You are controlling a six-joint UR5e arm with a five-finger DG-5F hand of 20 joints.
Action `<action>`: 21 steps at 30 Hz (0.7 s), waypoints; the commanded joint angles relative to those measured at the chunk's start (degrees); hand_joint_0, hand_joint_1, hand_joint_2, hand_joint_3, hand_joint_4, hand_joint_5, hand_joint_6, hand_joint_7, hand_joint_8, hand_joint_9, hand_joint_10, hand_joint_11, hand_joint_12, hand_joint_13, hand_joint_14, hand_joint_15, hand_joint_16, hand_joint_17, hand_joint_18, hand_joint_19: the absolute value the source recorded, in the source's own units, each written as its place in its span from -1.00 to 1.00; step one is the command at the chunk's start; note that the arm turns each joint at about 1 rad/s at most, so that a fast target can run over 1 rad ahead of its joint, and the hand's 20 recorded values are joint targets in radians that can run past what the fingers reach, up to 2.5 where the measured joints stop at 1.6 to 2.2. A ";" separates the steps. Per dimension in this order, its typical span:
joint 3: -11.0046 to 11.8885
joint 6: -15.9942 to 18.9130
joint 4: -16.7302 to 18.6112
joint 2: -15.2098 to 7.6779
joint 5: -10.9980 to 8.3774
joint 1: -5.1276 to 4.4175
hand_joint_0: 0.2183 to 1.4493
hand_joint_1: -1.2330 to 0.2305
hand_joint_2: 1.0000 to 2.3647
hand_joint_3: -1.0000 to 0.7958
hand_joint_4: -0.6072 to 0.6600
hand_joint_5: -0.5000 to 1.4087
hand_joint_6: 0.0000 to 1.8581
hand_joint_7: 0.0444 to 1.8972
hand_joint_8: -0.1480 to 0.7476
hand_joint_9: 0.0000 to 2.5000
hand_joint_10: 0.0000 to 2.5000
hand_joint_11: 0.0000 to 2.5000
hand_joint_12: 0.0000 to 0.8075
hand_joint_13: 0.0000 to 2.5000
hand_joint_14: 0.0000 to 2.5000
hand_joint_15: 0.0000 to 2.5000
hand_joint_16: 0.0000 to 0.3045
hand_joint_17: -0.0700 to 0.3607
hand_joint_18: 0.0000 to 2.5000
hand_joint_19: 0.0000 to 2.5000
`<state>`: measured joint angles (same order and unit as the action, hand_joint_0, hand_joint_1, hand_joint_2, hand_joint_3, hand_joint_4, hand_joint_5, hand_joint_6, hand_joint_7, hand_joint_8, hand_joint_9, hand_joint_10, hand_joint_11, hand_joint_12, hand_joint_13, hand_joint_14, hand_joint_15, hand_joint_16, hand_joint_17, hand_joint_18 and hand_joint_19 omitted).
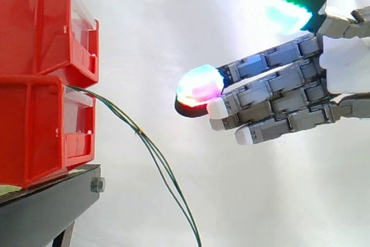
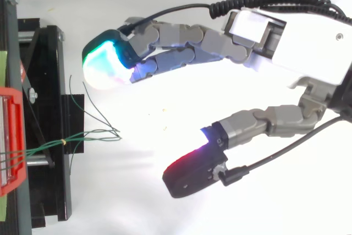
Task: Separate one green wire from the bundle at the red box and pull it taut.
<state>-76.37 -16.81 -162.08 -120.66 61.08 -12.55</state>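
Note:
Thin green wires [image 1: 151,148] leave the front of the lower red box [image 1: 40,131] and droop down to the right; from above, the bundle of green wires [image 2: 82,136] fans out at its free ends near a small yellow tie. My hand [image 1: 289,88] hangs to the right of the boxes, level with the upper part of the wires and touching none of them. Its fingers [image 2: 181,45] stretch straight toward the boxes and the thumb [image 2: 220,147] stands wide apart, so the hand is open and holds nothing.
A second red box [image 1: 46,21] is stacked on the lower one, both on a black stand [image 1: 52,206]. The stand's black frame [image 2: 47,108] lies under the wires. White ground spreads below the hand.

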 commanded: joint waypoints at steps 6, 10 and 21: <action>-0.88 1.17 0.28 -0.01 0.09 -0.11 -0.59 -0.21 -1.00 -0.44 0.34 -0.69 -0.46 -0.22 -0.13 -0.69 -1.00 -0.91 -0.18 -0.91 -1.00 -1.00 -0.63 -0.09 -0.89 -0.80; -0.88 1.34 0.28 -0.10 -0.18 -0.55 -0.59 -0.21 -1.00 -0.44 0.34 -0.69 -0.46 -0.21 -0.13 -0.69 -1.00 -0.91 -0.18 -0.91 -1.00 -1.00 -0.63 -0.09 -0.89 -0.80; -0.88 2.66 0.98 -2.21 -0.79 -0.72 -0.58 -0.22 -1.00 -0.44 0.34 -0.69 -0.46 -0.22 -0.14 -0.69 -1.00 -0.91 -0.19 -0.91 -1.00 -1.00 -0.63 -0.09 -0.90 -0.80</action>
<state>-77.27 -14.92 -161.46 -121.59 60.38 -13.35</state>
